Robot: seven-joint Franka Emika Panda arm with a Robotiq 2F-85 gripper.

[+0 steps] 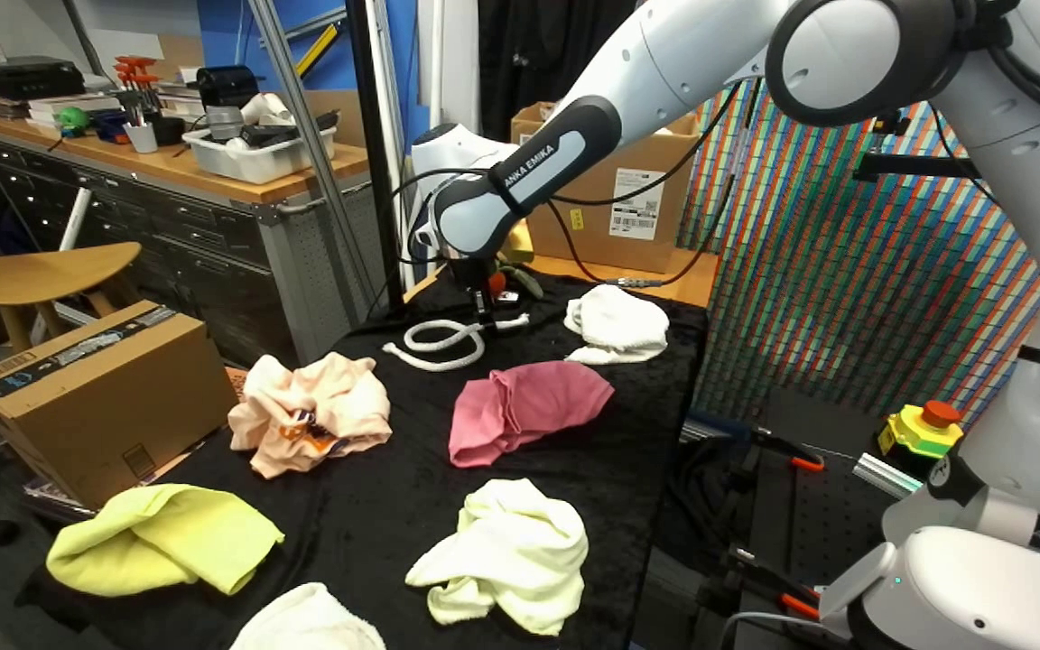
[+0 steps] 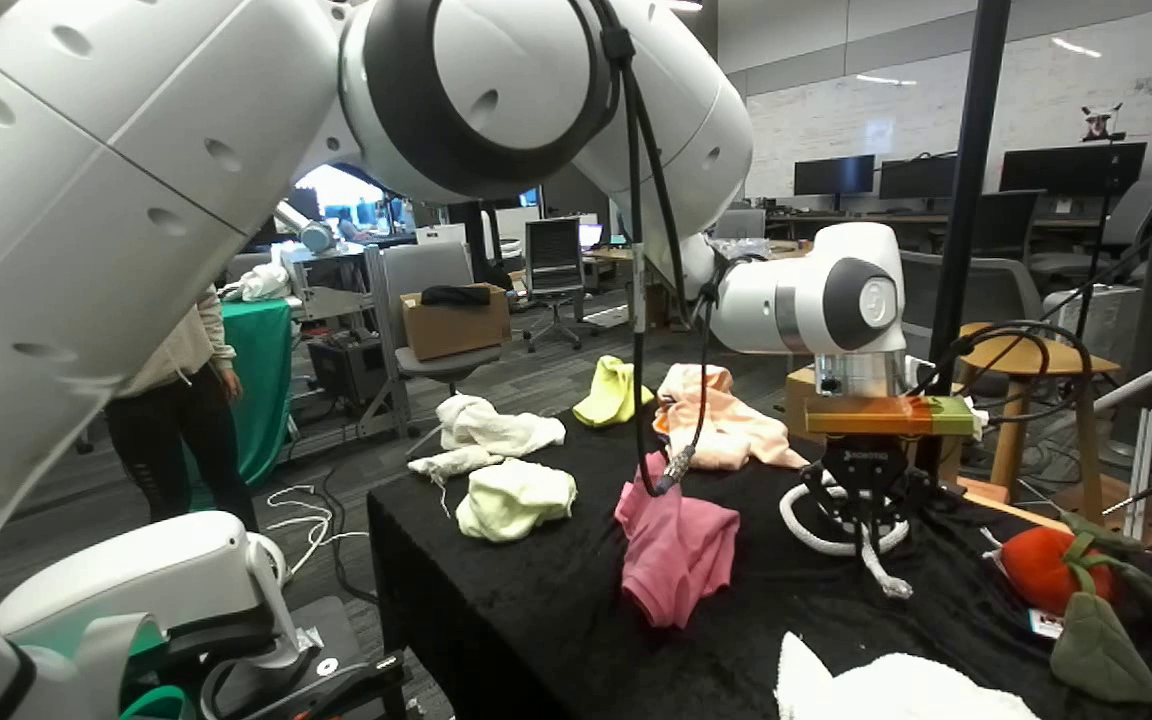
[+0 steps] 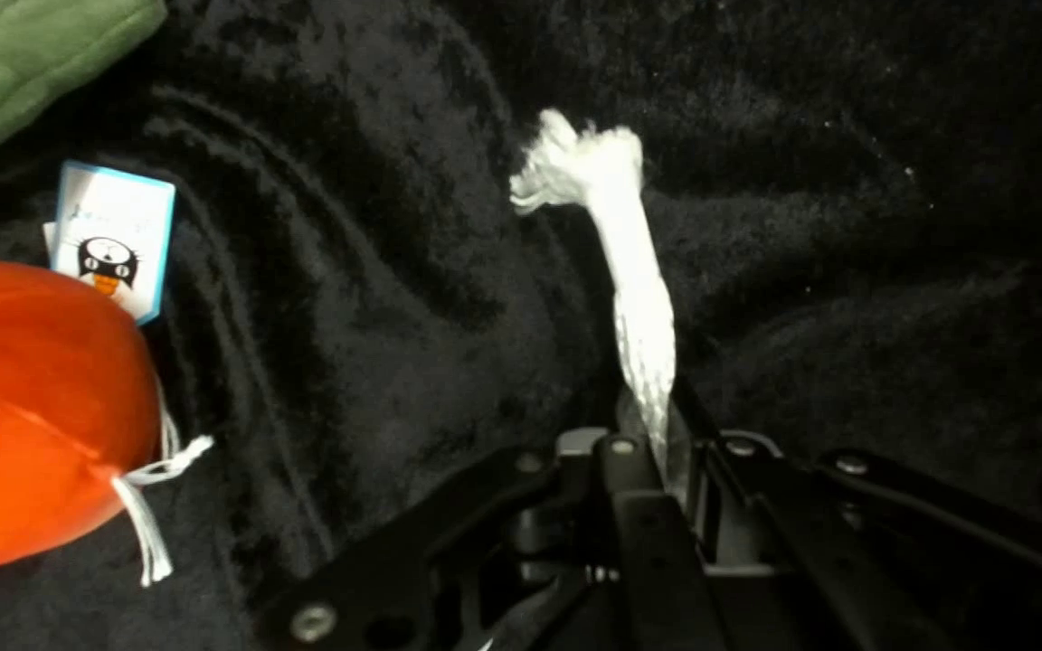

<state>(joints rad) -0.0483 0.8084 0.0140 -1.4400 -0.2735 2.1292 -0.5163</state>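
A thick white rope lies in a loose loop on the black cloth-covered table, near its far end from the robot's base. In the wrist view my gripper has both fingers pressed around the rope a short way from its frayed tip, which sticks out beyond them. In an exterior view the gripper points straight down at table height, with the rope's end showing in front and its loop behind. Beside it in the wrist view sits a red-orange plush with a white tag.
Crumpled cloths lie about the table: pink, peach, yellow, pale yellow and white. A green plush leaf is next to the red-orange plush. Cardboard boxes stand beyond the table's edges.
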